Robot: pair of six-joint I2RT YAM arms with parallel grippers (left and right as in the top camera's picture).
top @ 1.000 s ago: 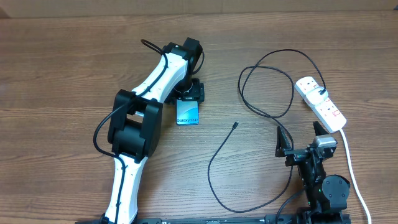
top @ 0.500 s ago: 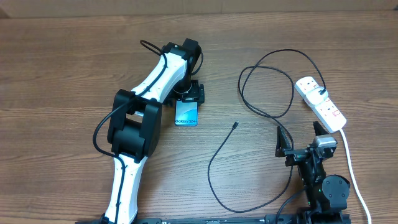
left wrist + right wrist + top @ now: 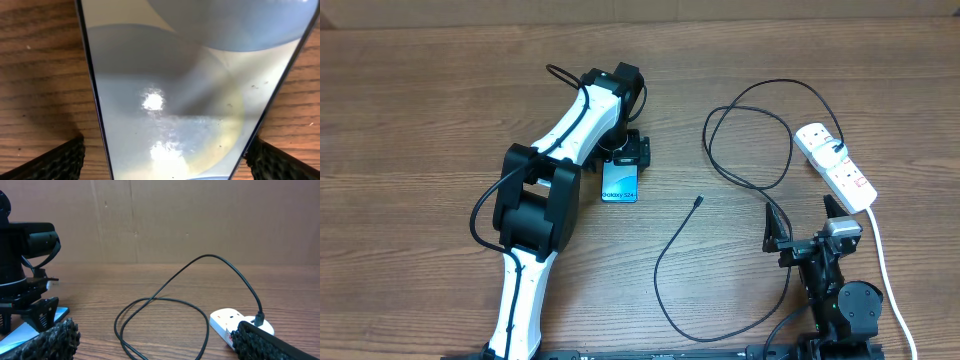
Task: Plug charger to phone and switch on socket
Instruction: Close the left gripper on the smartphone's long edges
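1. Brown wood-grain table (image 3: 420, 100), with a brown cardboard wall behind it in the right wrist view.
2. The slim blue-screened smartphone with a black bezel (image 3: 621, 181) lies flat, screen up, at table centre-left. Its dark "Galaxy" text is at the end nearer the arm bases.
3. Your left gripper (image 3: 626, 152) is over the phone's far end. In the left wrist view its black fingers (image 3: 60, 162) are spread wide on either side of the phone. Wood shows between the left pad and the phone's edge, so it grips nothing.
4. Your right gripper (image 3: 802, 218) is parked well above the table on the right, claw wide open and empty.
5. The long thin black charger cable (image 3: 656, 268) loops across the table's right half. Its small connector tip (image 3: 697, 201) lies on bare wood to the right of the phone, well apart from it.
6. The cable's black plug (image 3: 837, 148) sits on the white power strip with red switches (image 3: 848, 178), far right.
7. The strip's thick white cord (image 3: 885, 260) runs toward the near edge.
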